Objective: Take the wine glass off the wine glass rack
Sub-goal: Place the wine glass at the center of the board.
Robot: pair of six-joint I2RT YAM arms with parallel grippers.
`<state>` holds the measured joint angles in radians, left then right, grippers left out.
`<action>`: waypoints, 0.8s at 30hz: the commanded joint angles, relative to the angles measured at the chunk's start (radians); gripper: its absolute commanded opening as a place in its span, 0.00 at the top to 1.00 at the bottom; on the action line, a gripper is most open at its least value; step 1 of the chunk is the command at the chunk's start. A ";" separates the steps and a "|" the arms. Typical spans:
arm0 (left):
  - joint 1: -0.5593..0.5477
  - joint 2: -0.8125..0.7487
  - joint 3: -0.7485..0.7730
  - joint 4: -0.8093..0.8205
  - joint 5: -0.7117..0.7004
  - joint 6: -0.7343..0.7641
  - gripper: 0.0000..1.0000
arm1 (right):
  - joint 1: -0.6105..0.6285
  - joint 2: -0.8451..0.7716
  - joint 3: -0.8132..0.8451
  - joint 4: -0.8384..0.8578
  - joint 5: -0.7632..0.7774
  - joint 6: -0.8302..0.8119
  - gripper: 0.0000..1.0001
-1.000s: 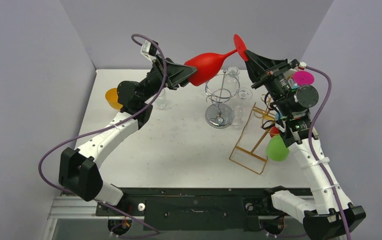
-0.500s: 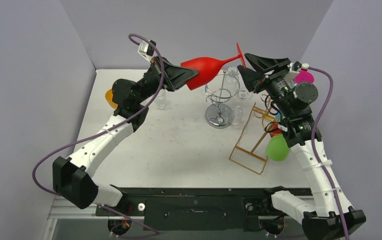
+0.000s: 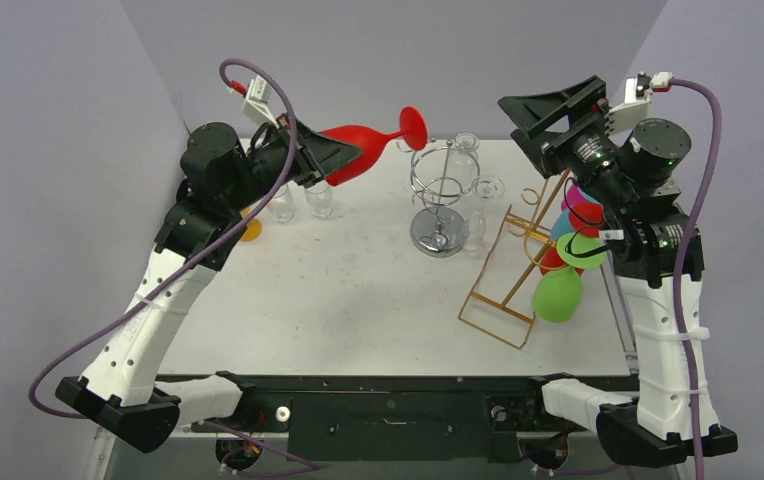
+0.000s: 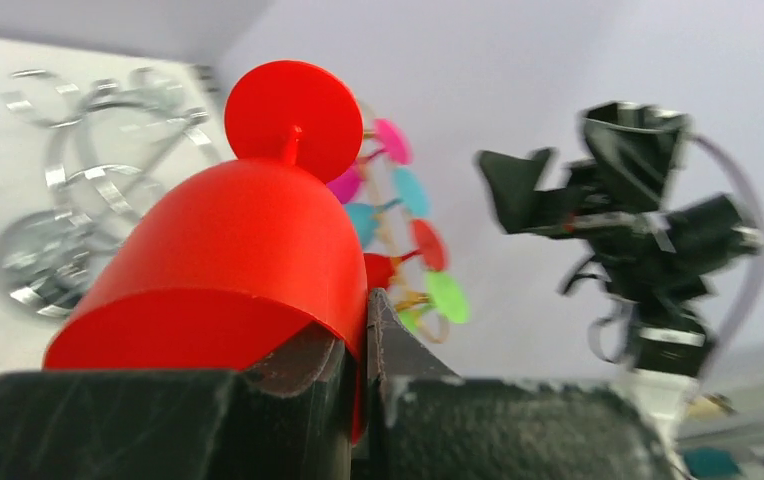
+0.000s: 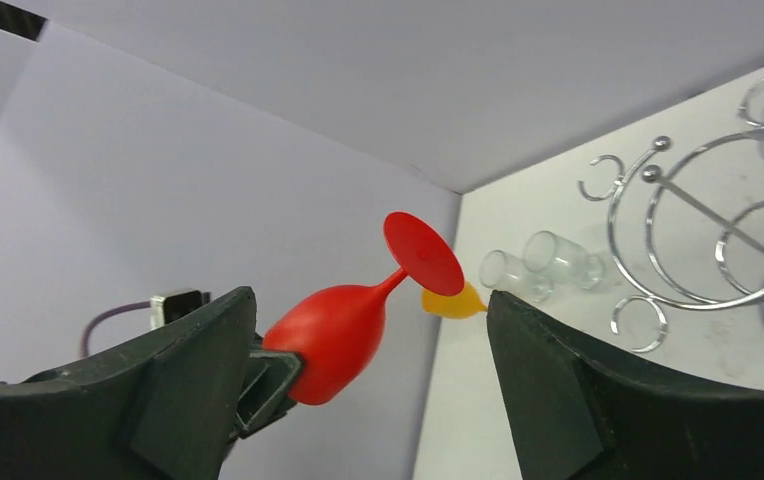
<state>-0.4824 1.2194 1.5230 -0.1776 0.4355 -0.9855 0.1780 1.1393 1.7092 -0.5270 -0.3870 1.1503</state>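
A second ago the red glass [image 3: 356,150] hung over the chrome stand [image 3: 438,192], its foot pinched in the right claw [image 3: 520,120] while the left claw [image 3: 330,166] stood loosely round the bowl. Since then the left claw has closed on the bowl and the right claw has let go. The right claw now stands wide apart with nothing in it, drawn back up and to the right, above the gold rack [image 3: 503,270]. The left arm has moved a little to the left, carrying the glass off the stand's top to just left of the stand.

The glass is in the air, clear of both racks, above the small clear glasses [image 3: 300,203] at the bench's back left. It lies nearly level. Its long axis runs left to right in the top view, stem tilted a little upward. The round foot points right, towards the chrome stand and the right claw; the bowl's mouth faces the left claw. In the left wrist view the left claw's fingers [image 4: 303,375] are clamped on the bowl's rim wall, which passes down between them.
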 commanded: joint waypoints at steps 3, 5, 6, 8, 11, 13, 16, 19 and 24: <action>0.014 -0.005 0.137 -0.600 -0.354 0.308 1.00 | 0.021 0.033 0.095 -0.256 0.110 -0.277 0.20; 0.020 0.003 0.163 -0.689 -0.481 0.354 1.00 | 0.034 0.040 0.118 -0.287 0.134 -0.315 0.20; 0.025 0.009 0.174 -0.713 -0.505 0.363 1.00 | 0.036 0.041 0.129 -0.296 0.150 -0.327 0.20; 0.049 0.023 0.180 -0.773 -0.553 0.386 1.00 | 0.045 0.044 0.140 -0.324 0.171 -0.360 0.20; 0.129 0.044 0.172 -0.850 -0.587 0.428 1.00 | 0.056 0.049 0.151 -0.346 0.191 -0.406 0.20; 0.184 0.062 0.158 -0.887 -0.620 0.459 1.00 | 0.062 0.050 0.154 -0.357 0.209 -0.424 0.20; 0.260 0.077 0.127 -0.922 -0.639 0.492 1.00 | 0.067 0.045 0.151 -0.363 0.236 -0.446 0.20; 0.339 0.114 0.106 -0.936 -0.666 0.522 1.00 | 0.070 0.043 0.151 -0.362 0.242 -0.457 0.20; 0.428 0.170 0.076 -0.926 -0.699 0.553 1.00 | 0.074 0.046 0.146 -0.352 0.214 -0.469 0.20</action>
<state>-0.1062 1.3632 1.6104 -1.1023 -0.2119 -0.4889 0.2401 1.1858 1.8305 -0.8978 -0.1787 0.7166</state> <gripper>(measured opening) 0.020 0.805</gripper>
